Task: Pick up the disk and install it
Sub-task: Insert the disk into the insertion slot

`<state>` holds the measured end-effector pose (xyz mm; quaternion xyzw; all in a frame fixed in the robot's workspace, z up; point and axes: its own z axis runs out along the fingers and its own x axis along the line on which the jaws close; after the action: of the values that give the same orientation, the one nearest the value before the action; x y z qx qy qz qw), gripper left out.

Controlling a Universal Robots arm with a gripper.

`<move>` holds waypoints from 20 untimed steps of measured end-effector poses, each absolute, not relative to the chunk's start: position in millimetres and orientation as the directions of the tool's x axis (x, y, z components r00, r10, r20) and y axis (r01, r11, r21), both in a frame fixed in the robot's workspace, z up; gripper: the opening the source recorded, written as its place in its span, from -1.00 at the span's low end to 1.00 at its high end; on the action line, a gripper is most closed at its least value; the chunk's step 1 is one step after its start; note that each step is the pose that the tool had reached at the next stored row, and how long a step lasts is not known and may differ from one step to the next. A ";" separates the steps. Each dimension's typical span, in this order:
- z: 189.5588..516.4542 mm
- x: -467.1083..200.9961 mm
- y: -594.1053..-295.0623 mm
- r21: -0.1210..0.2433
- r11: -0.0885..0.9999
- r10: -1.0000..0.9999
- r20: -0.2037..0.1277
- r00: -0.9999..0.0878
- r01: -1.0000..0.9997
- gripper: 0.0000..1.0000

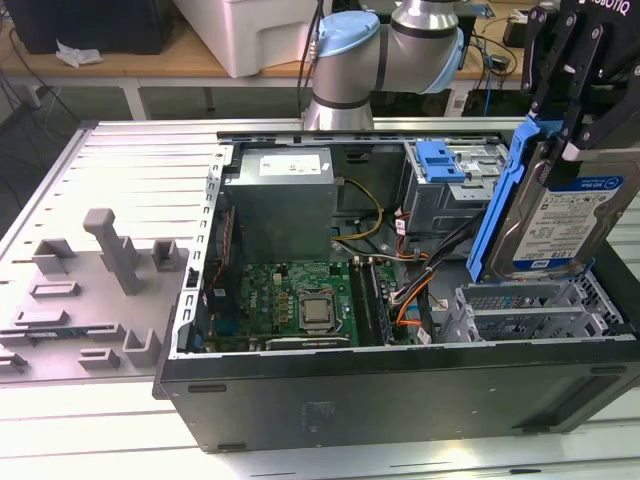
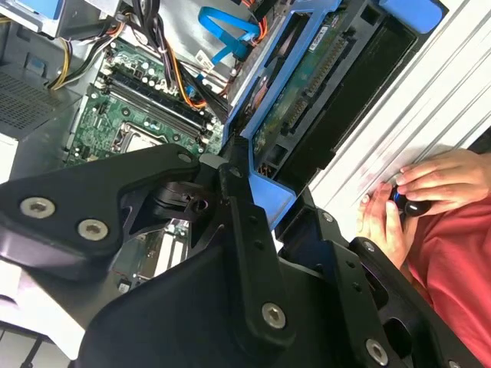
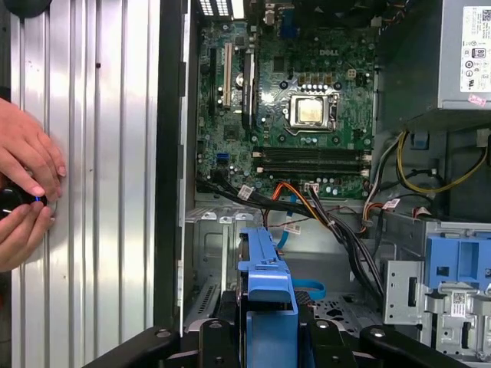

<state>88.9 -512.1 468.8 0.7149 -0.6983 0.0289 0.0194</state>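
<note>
While the gripper (image 1: 562, 125) pinches the disk (image 1: 560, 220) by its blue frame, it hangs on edge over the open computer case (image 1: 400, 390), at the exterior view's right, probably tilted so to suit the drive cage (image 1: 520, 315) beneath.

A ribbed silvery surface (image 1: 120, 160) spreads toward 9 o'clock; at 12 o'clock a wooden bench (image 1: 150, 62) carries a white container (image 1: 250, 35).

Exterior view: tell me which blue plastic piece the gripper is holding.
The blue frame edging the disk, held on edge in the gripper; the other, the blue latch, sits apart on the drive cage.
</note>
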 end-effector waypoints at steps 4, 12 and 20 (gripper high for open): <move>467.0 88.8 -513.0 -0.013 -0.024 -0.997 0.068 0.023 -1.000 -0.26; 463.8 88.8 -515.1 -0.013 -0.024 -0.997 0.068 0.023 -1.000 -0.26; 461.1 88.5 -516.6 -0.013 -0.024 -0.997 0.068 0.023 -1.000 -0.26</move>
<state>88.5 -516.6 461.1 0.7149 -0.6983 0.0290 0.0192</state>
